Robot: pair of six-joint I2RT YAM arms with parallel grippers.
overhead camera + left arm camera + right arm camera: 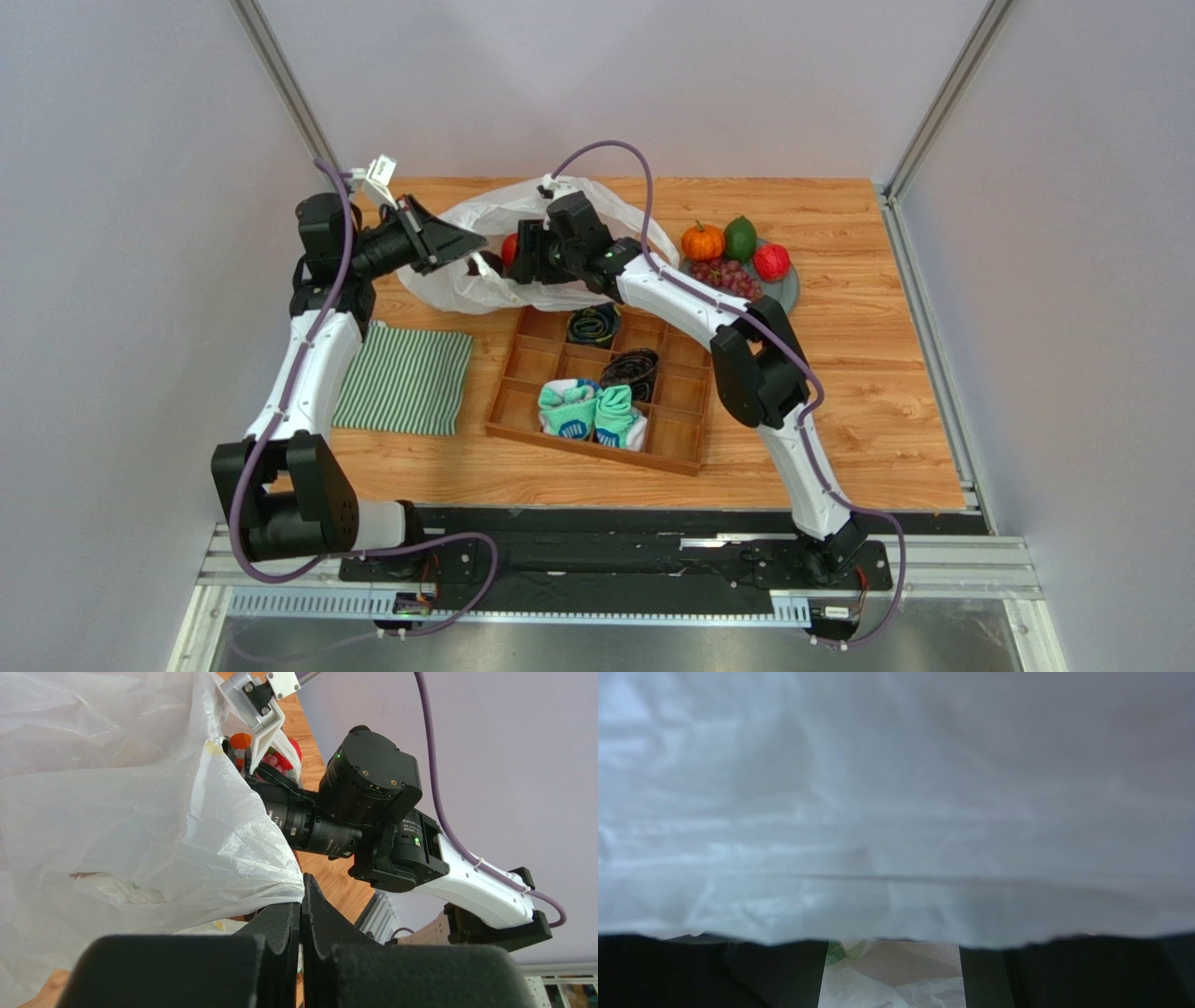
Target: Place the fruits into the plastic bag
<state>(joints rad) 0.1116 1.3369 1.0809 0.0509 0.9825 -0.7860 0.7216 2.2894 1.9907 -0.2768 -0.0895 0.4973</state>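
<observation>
Your left gripper [302, 906] is clamped shut on the rim of the plastic bag [470, 280] at the back of the table, lifting it so the mouth faces the right arm. Your right gripper [526, 259] sits inside that mouth with a red fruit [509, 249] at its tip. Bag film covers its camera and the fingers look apart, but you cannot tell if they hold anything. The pumpkin [701, 241], avocado [739, 235], apple [770, 261] and grapes [723, 276] wait on the plate [793, 290], well to the right

Thin white translucent plastic bag [470, 287]: crinkled, faintly glossy. Brown wood-grain tabletop [870, 350]: smooth, matt. Green-and-white striped folded cloth [407, 381]: soft, matt. Divided wooden tray [679, 424]: smooth.
</observation>
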